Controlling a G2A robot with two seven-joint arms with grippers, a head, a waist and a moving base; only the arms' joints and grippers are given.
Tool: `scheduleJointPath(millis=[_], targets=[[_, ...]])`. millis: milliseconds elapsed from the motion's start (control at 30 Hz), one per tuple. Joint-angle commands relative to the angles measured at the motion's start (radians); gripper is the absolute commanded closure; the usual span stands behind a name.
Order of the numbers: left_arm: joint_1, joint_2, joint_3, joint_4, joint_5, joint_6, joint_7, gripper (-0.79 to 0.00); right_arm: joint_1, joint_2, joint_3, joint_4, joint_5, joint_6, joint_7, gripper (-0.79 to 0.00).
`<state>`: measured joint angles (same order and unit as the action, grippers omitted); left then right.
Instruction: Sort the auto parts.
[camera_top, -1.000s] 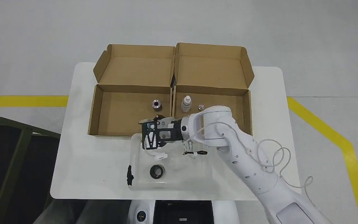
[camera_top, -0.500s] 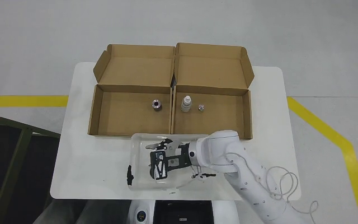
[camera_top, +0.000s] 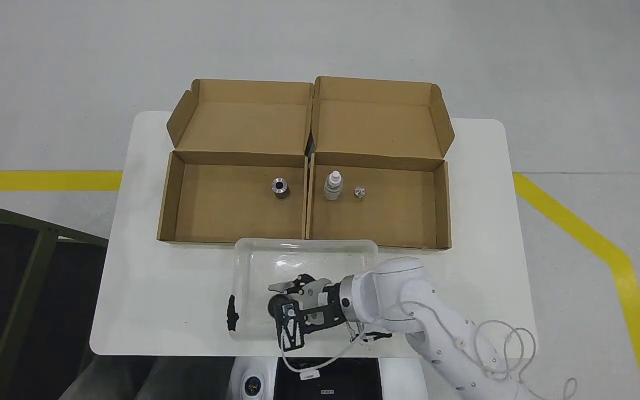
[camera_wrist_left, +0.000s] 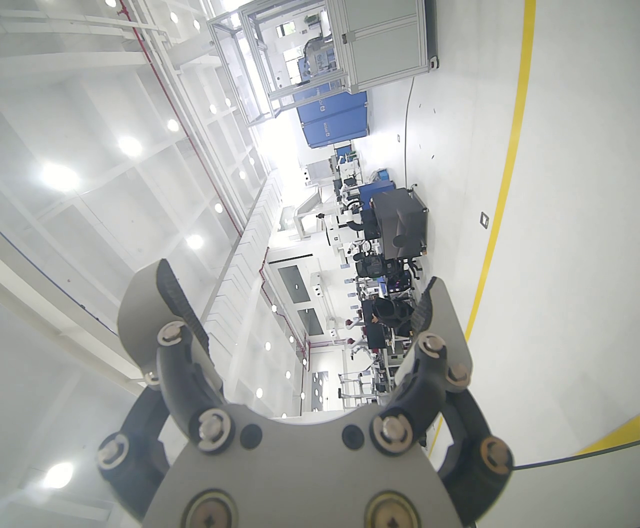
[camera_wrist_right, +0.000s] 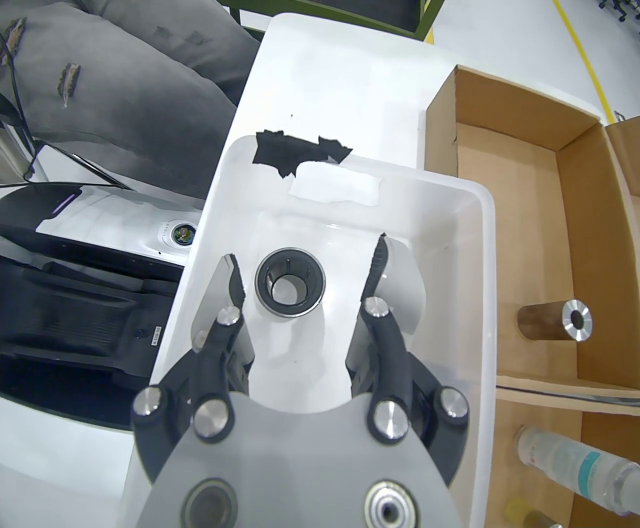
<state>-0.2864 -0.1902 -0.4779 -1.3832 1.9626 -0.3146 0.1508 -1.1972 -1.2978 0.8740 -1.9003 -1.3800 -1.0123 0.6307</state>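
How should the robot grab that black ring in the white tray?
Probably pinch the black ring by its outer rim from above, a finger on each side: it lies flat, hole up, in the white tray, below the open right gripper.

The tray (camera_wrist_right: 440, 210) is glossy plastic, the box (camera_wrist_right: 505, 160) matt cardboard, the cylinder (camera_wrist_right: 550, 322) polished metal.

Right end effector (camera_top: 282, 316) is above the clear plastic tray (camera_top: 300, 246) on the white counter (camera_top: 140, 290); beyond it, the left brown cardboard box (camera_top: 215, 200) holds a short metal cylinder (camera_top: 277, 186); the right brown cardboard box (camera_top: 400, 205) holds a small white bottle (camera_top: 334, 184)
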Motion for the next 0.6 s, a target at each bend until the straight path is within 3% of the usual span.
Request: scheduleJointPath(millis=[0,567], targets=[[0.000,0.000,0.000,0.000,0.000,0.000,0.000,-0.785,0.001,0.007,0.000,0.007,-0.010,0.000,-0.005,-0.459],[0.000,0.000,0.000,0.000,0.000,0.000,0.000,-0.785,0.044,0.030,-0.054,0.090,-0.067,0.018,-0.069,-0.474]])
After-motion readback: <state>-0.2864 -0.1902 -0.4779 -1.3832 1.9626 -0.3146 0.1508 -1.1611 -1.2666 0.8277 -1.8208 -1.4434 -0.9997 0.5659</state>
